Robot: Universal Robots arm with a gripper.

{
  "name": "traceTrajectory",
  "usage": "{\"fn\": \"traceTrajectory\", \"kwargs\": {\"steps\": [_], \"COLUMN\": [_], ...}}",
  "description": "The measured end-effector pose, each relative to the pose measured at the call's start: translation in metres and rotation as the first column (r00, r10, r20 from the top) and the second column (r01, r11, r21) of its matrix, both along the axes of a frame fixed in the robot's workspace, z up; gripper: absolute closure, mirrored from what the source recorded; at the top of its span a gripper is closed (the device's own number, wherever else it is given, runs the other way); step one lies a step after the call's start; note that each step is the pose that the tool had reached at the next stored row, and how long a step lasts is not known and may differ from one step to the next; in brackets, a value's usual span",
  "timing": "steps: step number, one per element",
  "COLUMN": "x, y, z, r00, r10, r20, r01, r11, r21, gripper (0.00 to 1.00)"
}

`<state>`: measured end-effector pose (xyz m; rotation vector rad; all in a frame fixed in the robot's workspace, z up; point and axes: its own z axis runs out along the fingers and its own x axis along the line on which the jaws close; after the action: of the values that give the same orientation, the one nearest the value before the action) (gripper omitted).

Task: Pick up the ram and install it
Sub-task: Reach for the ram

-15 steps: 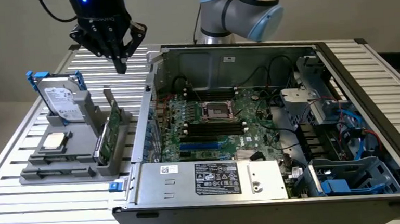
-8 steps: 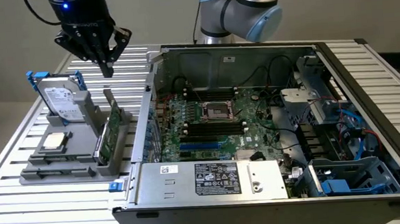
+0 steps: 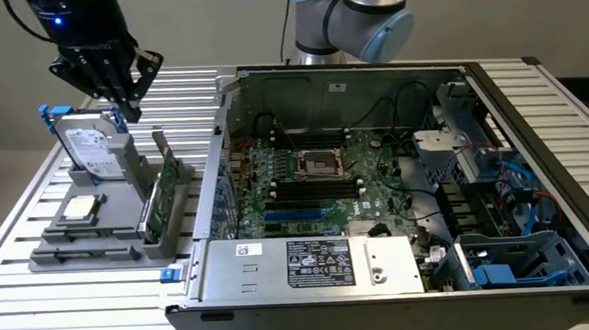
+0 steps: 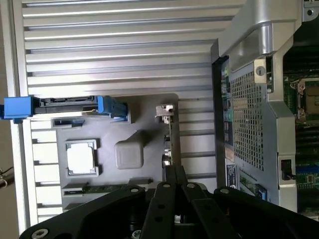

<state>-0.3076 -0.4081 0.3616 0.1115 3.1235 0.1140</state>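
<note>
The ram (image 4: 102, 188) is dark green, its holder (image 4: 149, 114) grey, the table (image 4: 124, 50) ribbed silver.

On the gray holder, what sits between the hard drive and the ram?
A processor chip lies between the hard drive and the ram. This shows in the wrist view.

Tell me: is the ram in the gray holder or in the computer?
In the holder: the ram stands on edge in its slot, outside the computer case.

Holder (image 4: 144, 114) w/ RAM (image 4: 104, 188) beside PC case (image 4: 249, 99).
</note>
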Motion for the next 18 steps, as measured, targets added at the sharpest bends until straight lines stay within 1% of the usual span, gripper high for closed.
{"fn": "traceTrajectory", "kwargs": {"steps": [3,7,9,15,18], "x": [-0.014,-0.027,-0.032,-0.043,-0.052], "y": [-0.0049,-0.0134,-0.0193,-0.0413,-0.0493], "z": [-0.0021,-0.0043,-0.0052,-0.0072,-0.0082], "r00": [1.0,1.0,1.0,1.0,1.0], "r10": [0.0,0.0,0.0,0.0,0.0], "r20": [0.0001,0.0001,0.0,0.0001,0.0001], "r01": [0.0,0.0,0.0,0.0,0.0], "r11": [1.0,1.0,1.0,1.0,1.0], "r21": [0.0001,0.0001,0.0001,0.0003,0.0003], "gripper": [0.89,0.89,0.89,0.89,0.89]}}
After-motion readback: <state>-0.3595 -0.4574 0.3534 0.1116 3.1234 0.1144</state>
